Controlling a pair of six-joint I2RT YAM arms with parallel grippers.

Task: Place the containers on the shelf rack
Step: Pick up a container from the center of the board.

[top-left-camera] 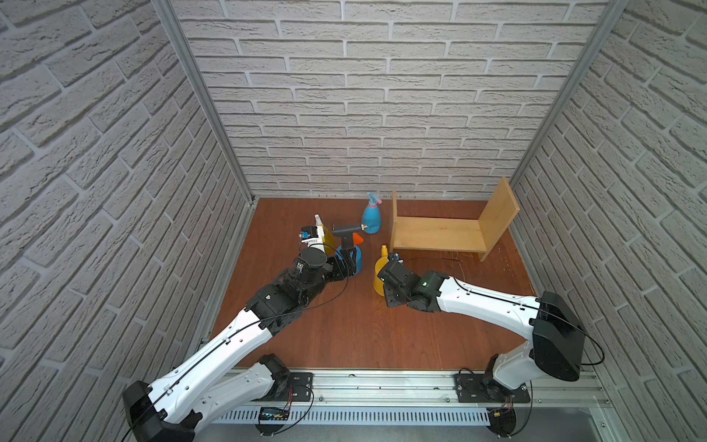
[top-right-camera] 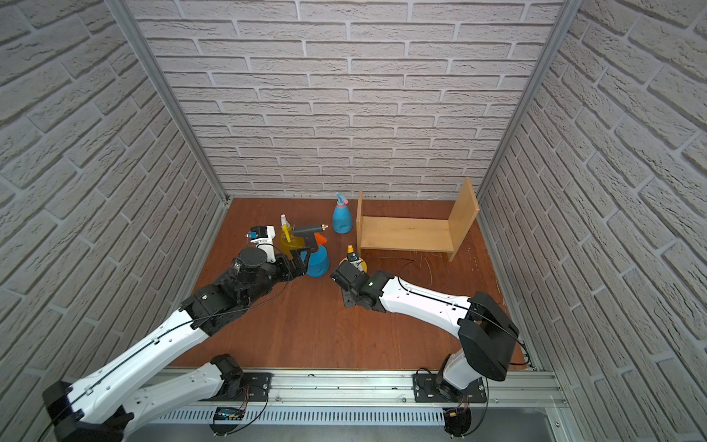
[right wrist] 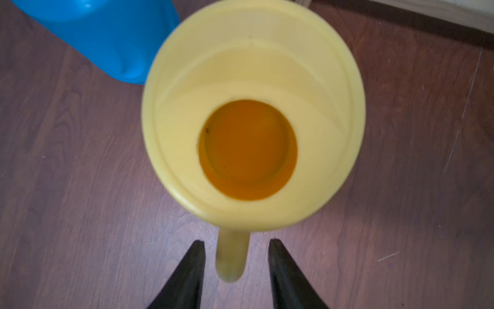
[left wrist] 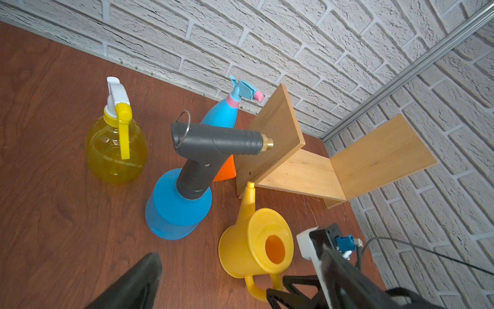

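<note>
1. The watering can (left wrist: 248, 248) is opaque yellow plastic. It has a round body, a wide funnel-shaped top and a round filling hole that shows darker orange inside. A tapering spout ends in a small tip, and a loop handle (right wrist: 231, 256) sits on the opposite side.
2. It stands upright on the tabletop (top-left-camera: 344, 325), just in front of the shelf rack (top-left-camera: 436, 233) by its left upright board, with the spout pointing toward the rack.
3. The right tool (right wrist: 236, 240) straddles the handle with its jaws partly apart. A gap shows on each side, so it grips nothing.
4. The light-blue spray bottle (left wrist: 222, 115) stands just outside that same upright. The blue pressure sprayer (left wrist: 179, 208) is farther from the rack than the can, and the translucent yellow spray bottle (left wrist: 116, 149) is farthest.
5. The left tool (top-right-camera: 300, 262) is spread wide and empty, near the sprayer's head on the side away from the rack.
</note>
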